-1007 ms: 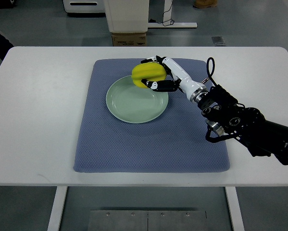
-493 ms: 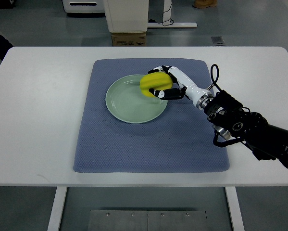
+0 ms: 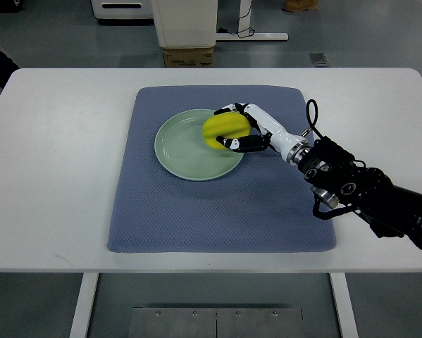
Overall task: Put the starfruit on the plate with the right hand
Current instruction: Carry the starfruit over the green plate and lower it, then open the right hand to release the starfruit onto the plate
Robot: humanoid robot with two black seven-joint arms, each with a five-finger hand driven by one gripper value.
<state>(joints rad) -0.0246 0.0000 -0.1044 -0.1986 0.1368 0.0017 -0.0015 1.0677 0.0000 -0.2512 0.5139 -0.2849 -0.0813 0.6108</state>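
The yellow starfruit is gripped by the right hand and has been lowered further over the green plate, nearer its right side.

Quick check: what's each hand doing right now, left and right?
Left hand: not in view.
Right hand: fingers closed on the starfruit, over the plate.

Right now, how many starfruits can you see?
1. The starfruit is in the right hand, over the plate's right side. Nothing seems hidden.
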